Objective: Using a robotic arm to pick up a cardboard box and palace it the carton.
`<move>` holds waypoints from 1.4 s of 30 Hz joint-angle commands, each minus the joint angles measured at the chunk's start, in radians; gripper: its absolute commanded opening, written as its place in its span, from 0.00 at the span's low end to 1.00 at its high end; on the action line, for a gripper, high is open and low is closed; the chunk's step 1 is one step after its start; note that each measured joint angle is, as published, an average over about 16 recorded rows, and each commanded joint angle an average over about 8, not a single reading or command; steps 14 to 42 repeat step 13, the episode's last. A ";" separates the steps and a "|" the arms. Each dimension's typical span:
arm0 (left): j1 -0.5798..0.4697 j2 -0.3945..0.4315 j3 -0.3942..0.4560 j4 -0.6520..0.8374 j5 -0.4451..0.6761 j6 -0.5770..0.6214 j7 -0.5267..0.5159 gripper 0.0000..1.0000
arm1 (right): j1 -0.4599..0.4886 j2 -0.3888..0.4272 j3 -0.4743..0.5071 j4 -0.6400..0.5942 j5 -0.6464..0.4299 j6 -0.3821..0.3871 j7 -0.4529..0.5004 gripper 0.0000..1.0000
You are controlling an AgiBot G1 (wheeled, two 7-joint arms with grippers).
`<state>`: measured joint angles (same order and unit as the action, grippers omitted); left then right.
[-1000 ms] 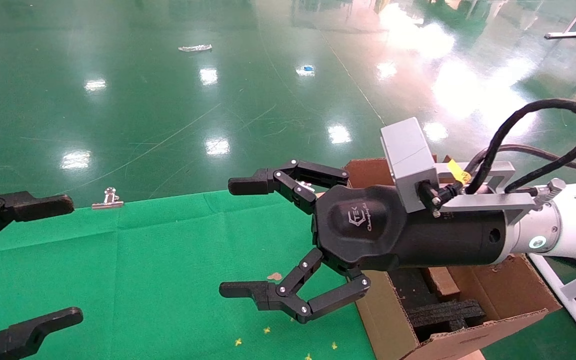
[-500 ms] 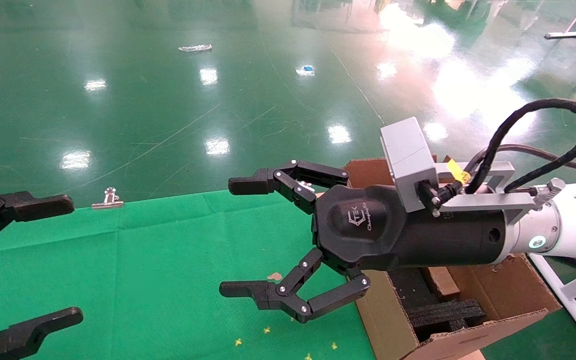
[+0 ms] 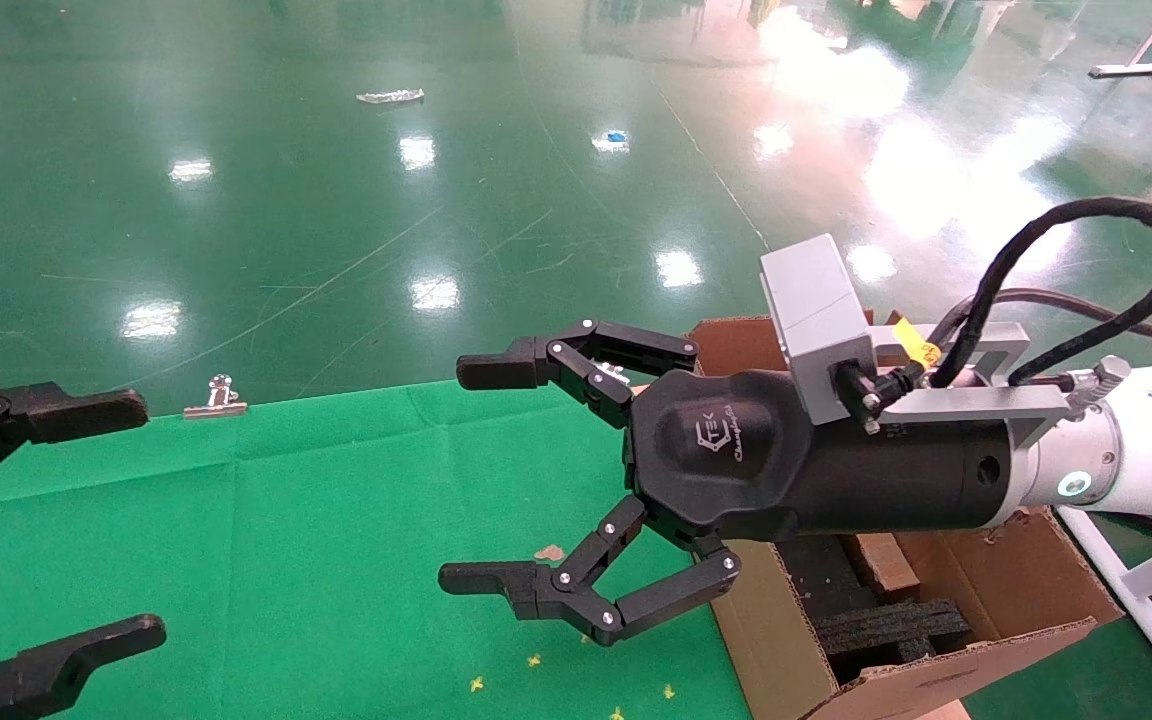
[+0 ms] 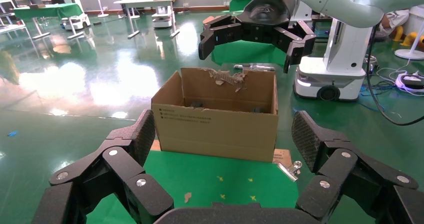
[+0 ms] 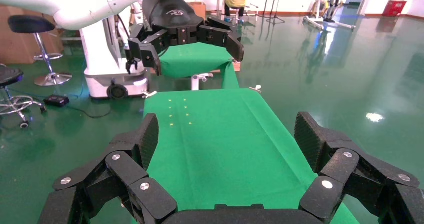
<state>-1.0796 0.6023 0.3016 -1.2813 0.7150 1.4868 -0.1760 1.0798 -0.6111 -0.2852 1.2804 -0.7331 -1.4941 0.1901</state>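
The carton point(image 3: 936, 640), large and brown with ragged flaps and black foam inserts point(image 3: 891, 625), stands at the table's right end; it also shows in the left wrist view point(image 4: 215, 124). A small brown cardboard box point(image 3: 883, 563) lies inside it beside the foam, partly hidden by my right arm. My right gripper point(image 3: 473, 475) on the white robotic arm point(image 3: 1146, 450) hovers open and empty over the green cloth, just left of the carton. My left gripper point(image 3: 133, 518) is open and empty at the table's left end, facing the carton point(image 4: 225, 134).
A green cloth point(image 3: 316, 540) covers the table, with small yellow marks point(image 3: 534, 660) and a brown scrap point(image 3: 548, 552). A metal binder clip point(image 3: 219, 398) sits on its far edge. A white stand point(image 3: 1136, 590) is right of the carton. Glossy green floor lies beyond.
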 commanded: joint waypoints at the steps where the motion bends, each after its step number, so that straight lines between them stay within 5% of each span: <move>1: 0.000 0.000 0.000 0.000 0.000 0.000 0.000 1.00 | 0.000 0.000 0.000 0.000 0.000 0.000 0.000 1.00; 42: 0.000 0.000 0.000 0.000 0.000 0.000 0.000 1.00 | 0.000 0.000 0.000 0.000 0.000 0.000 0.000 1.00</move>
